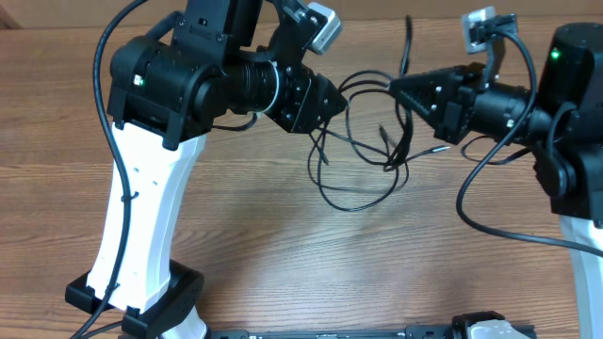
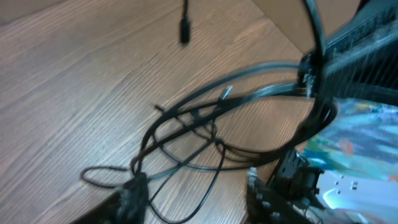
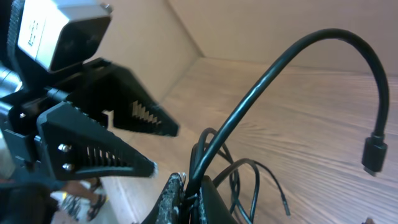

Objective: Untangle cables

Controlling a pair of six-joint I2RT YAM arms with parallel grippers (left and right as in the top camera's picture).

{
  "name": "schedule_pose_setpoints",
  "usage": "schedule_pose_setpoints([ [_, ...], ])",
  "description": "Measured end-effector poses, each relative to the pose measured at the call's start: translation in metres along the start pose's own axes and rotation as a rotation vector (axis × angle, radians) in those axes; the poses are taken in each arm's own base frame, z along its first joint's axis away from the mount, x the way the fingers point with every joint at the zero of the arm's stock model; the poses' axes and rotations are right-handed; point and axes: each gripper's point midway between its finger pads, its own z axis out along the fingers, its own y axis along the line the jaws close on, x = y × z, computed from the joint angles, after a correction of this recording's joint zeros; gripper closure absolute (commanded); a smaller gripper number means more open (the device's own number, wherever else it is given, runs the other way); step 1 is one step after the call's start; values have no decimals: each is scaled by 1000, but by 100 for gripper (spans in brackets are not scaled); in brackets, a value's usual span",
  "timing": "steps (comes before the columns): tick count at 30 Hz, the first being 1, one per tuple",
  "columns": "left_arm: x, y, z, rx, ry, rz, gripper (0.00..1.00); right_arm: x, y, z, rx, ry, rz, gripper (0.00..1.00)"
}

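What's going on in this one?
Two robot arms are working on a tangle of thin black cables on a wooden table. The right gripper is shut on part of the bundle and lifts it, with one plug end arching free. The left gripper faces it with jaws open and nothing visibly between them. Most of the loops lie tangled on the table between the two.

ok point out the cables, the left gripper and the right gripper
cables point(image 2: 200, 112): left wrist view, crossing strands mid-tangle
left gripper point(image 3: 165, 149): right wrist view, gap between its open fingertips
right gripper point(image 1: 396, 87): overhead view, its closed tip
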Motion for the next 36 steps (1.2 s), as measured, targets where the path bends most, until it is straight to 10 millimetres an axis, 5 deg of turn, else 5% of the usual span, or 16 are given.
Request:
schedule_pose_setpoints([
  [5,-4,-11,4,23,-11,60,41,6,14,7,-46,25,0,96],
  [10,-5,-17,6,36,-16,90,95,10,24,12,-75,42,-3,96],
  [28,-1,-13,8,7,4,93,96,7,26,18,-47,29,2,96],
  [30,0,-10,7,-13,10,90,81,7,24,18,-36,30,5,96],
  [33,1,-6,7,-36,13,89,34,6,23,18,-31,23,1,96],
  [36,2,-4,7,-47,17,87,21,3,23,18,-28,13,-5,96],
])
